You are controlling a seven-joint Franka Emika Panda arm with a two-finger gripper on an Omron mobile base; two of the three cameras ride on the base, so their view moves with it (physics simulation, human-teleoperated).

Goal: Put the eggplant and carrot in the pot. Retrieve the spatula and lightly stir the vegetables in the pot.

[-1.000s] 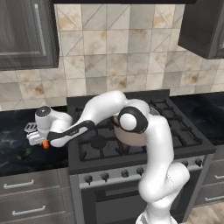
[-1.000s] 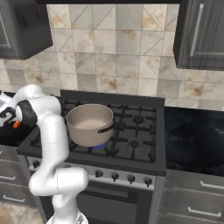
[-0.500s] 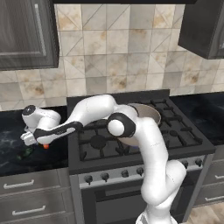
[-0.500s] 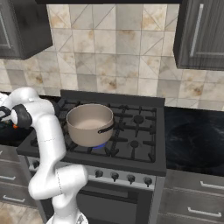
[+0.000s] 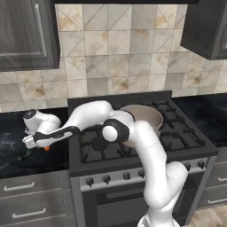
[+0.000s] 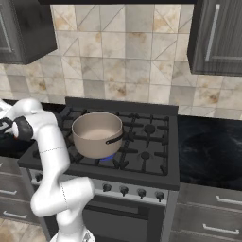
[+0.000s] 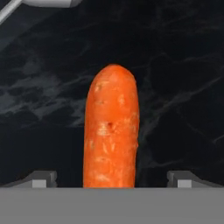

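The orange carrot [image 7: 111,131] lies on the dark marbled counter, running lengthwise between my two fingertips [image 7: 41,178]. My gripper [image 7: 112,179] is open, straddling it with wide gaps on both sides. In the left base view the gripper [image 5: 30,142] hangs low over the counter left of the stove, with a bit of the carrot [image 5: 46,148] showing beside it. The eggplant's green tip [image 5: 27,153] peeks out just below the hand. A pale silver part of the spatula [image 7: 46,2] crosses the hand view's top left corner. The tan pot [image 6: 97,134] stands on the stove's middle burner.
The black gas stove [image 6: 142,146] with raised grates lies right of the counter [image 5: 13,155]. Dark wall cabinets [image 5: 26,35] hang above the counter. A tiled wall closes the back. My arm stretches across the stove's left edge.
The arm has swung further left and lower over the counter, bringing the hand down at the carrot. The jaws have stayed open.
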